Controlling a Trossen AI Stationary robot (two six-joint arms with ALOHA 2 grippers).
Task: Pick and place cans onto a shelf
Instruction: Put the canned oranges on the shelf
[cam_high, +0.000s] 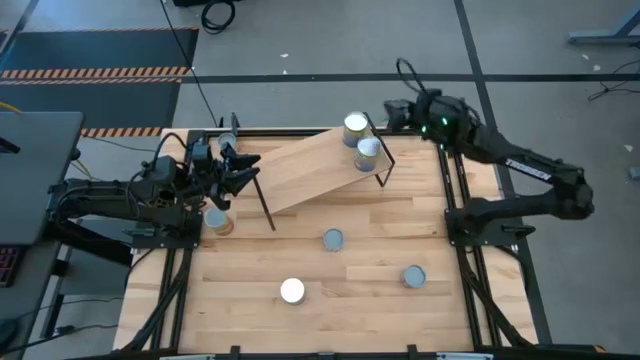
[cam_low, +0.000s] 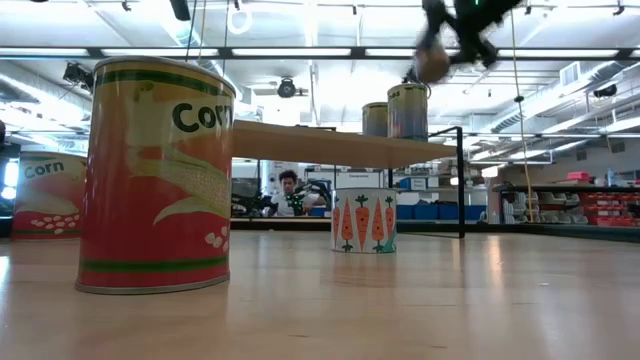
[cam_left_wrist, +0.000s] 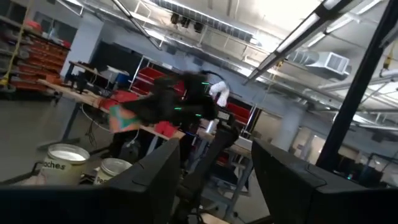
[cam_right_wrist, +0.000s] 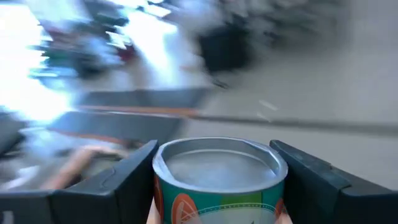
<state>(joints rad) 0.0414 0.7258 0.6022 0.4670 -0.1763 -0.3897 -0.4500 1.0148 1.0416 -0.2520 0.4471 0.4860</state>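
Eight cans show. One (cam_right_wrist: 219, 177) with a silvery top and green-orange label sits clamped between the fingers of the right tool (cam_high: 400, 112), held high beyond the shelf's (cam_high: 310, 168) far-right end; it should come down level onto bare board beside the two cans (cam_high: 355, 126) standing there, without nudging either. Five more stand on the worktop (cam_high: 370, 300). One shelf, two arms. The left tool (cam_high: 237, 168) waits, fingers apart, at the shelf's left end.

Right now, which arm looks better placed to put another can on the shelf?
Probably the right: its pincer already grips a can, up beside the shelf. The left pincer holds nothing.
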